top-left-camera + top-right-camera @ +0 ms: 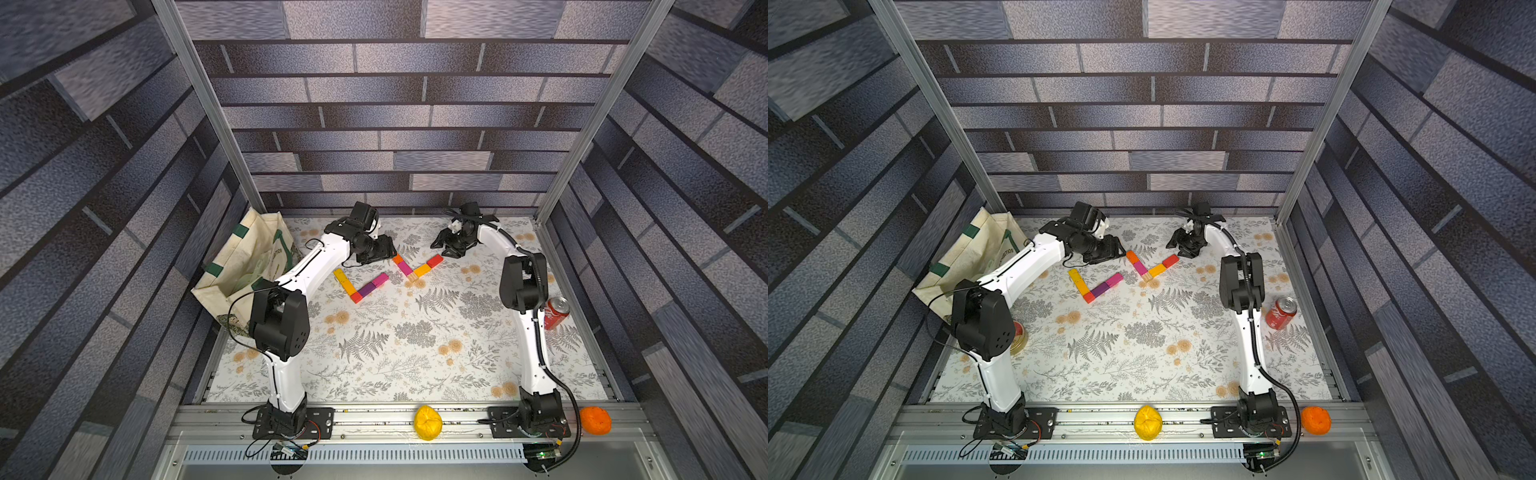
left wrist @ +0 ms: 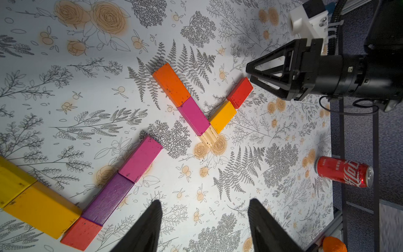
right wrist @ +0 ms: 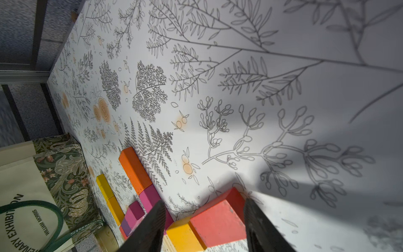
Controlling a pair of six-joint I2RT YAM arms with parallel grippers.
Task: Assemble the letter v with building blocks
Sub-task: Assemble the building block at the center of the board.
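Two V shapes of building blocks lie on the floral table. The right-hand V is made of an orange block, a magenta one, a plain wood cube, a yellow-orange block and a red block. The left-hand V has yellow, red, purple and magenta blocks. My right gripper is open, its fingers astride the red block's outer end with a gap on one side. My left gripper hovers open and empty near the orange block.
A cream tote bag leans at the left wall. A red soda can lies by the right arm. A yellow lump and an orange lump rest on the front rail. A round tin sits behind the left arm.
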